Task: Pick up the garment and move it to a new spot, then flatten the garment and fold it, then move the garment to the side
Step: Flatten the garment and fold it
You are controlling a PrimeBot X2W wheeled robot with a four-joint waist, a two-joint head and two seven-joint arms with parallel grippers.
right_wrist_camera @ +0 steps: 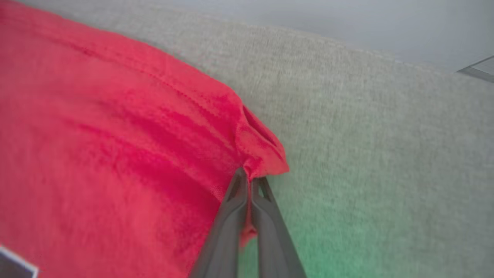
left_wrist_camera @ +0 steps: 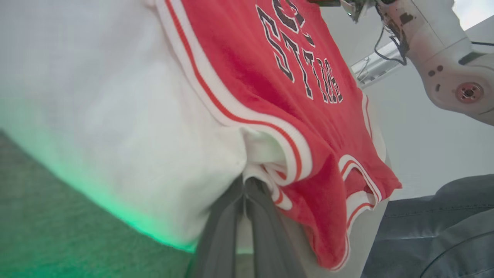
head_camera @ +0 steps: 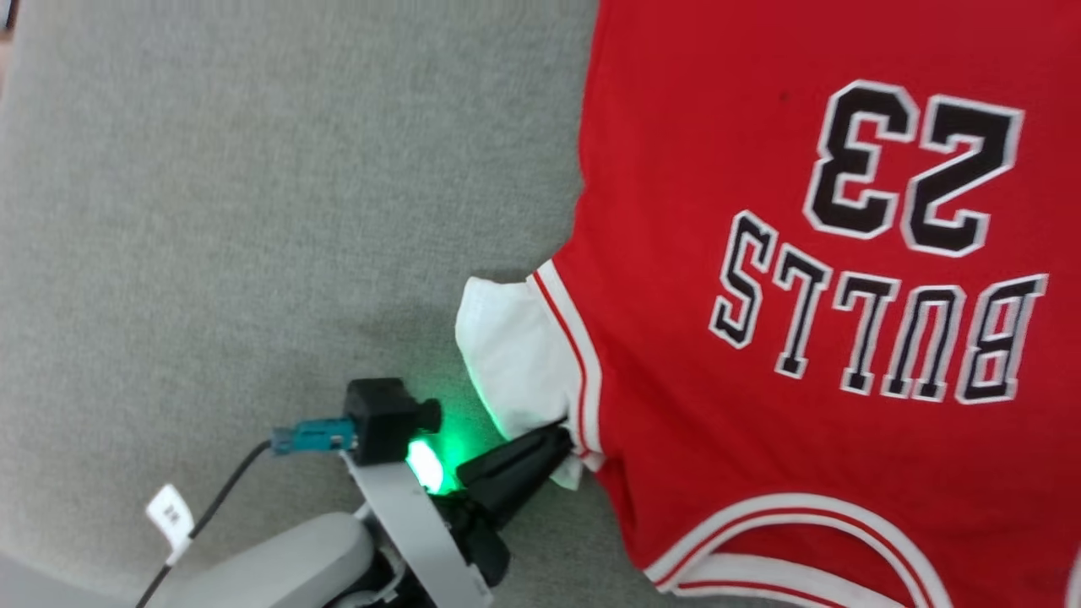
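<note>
Garment [head_camera: 760, 253] lies on the grey cloth surface [head_camera: 253, 211], right of centre. Its print faces up and reads upside down from the head camera, and its neckline trim is at the near edge. Left gripper [head_camera: 556, 437] is fully closed, pinching the white sleeve [head_camera: 507, 346] by the striped trim at the garment's near left. Right gripper [right_wrist_camera: 249, 179] is likewise closed, fingers together on a bunched red corner, possibly the hem; the wrist view is too blurred to confirm.
</note>
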